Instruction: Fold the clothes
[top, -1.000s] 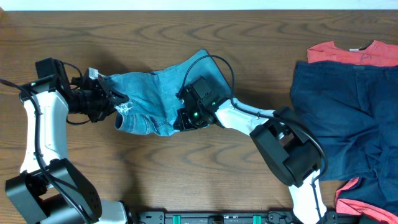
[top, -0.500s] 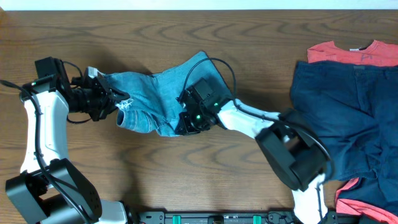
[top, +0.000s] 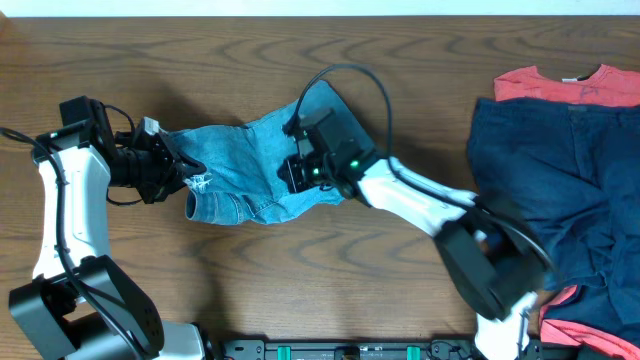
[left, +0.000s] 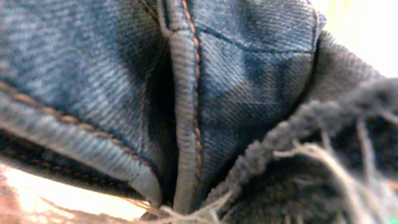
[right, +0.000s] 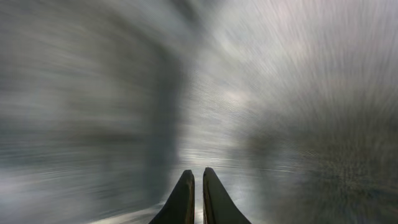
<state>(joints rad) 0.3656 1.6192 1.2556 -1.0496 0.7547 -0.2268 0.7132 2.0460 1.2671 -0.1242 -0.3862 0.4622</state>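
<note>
Pinches jeans hem in left end effector, elbow bent; holds right end effector, closed, over denim, arm outstretched.

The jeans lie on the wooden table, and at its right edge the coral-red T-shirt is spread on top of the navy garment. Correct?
No: the overhead view shows the navy garment on top of the coral-red T-shirt, which peeks out above and below it. The jeans do lie on the wooden table.

No writing is legible anywhere; the coral-red T-shirt collar tag is too small.
</note>
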